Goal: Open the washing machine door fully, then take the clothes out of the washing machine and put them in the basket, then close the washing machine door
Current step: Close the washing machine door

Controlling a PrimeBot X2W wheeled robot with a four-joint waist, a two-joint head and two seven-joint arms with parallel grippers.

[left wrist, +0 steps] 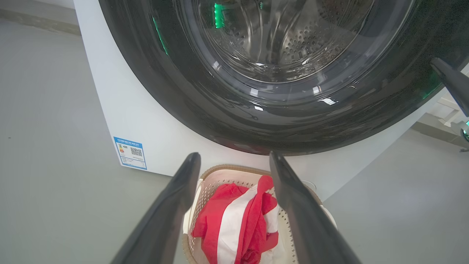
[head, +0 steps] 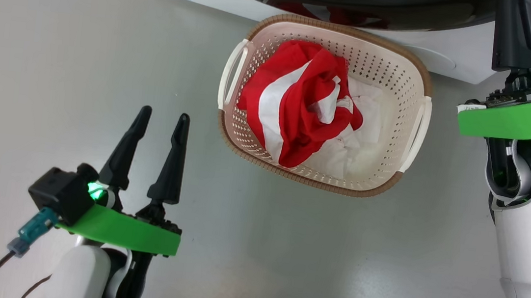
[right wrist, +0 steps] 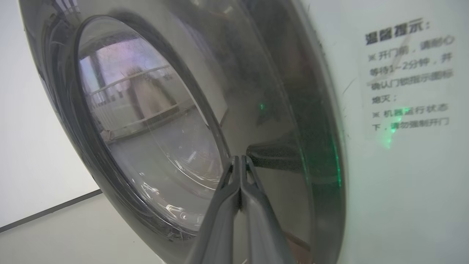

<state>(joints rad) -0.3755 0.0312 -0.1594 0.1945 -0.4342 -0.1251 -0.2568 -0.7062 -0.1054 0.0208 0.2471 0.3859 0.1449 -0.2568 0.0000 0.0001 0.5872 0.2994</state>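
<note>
Grey floor [head: 59, 48], clothes [head: 300, 103] in basket [head: 257, 34]. Right gripper [right wrist: 240, 158] clenched empty, tips at door [right wrist: 285, 91] rim dead ahead, nearer arm; left gripper [head: 164, 113] released, well apart.

The clothes [head: 299, 108], red fabric with white stripes, are lying bunched inside the basket [head: 392, 68] (cream perforated plastic, brown woven rim), which is standing upright just in front of the washing machine [left wrist: 146, 121]. The washing machine door [left wrist: 256, 121], glossy black around a clear glass bowl, is sitting against the white front.

Laundry area: washing machine [left wrist: 121, 110], basket [head: 385, 68]
</note>
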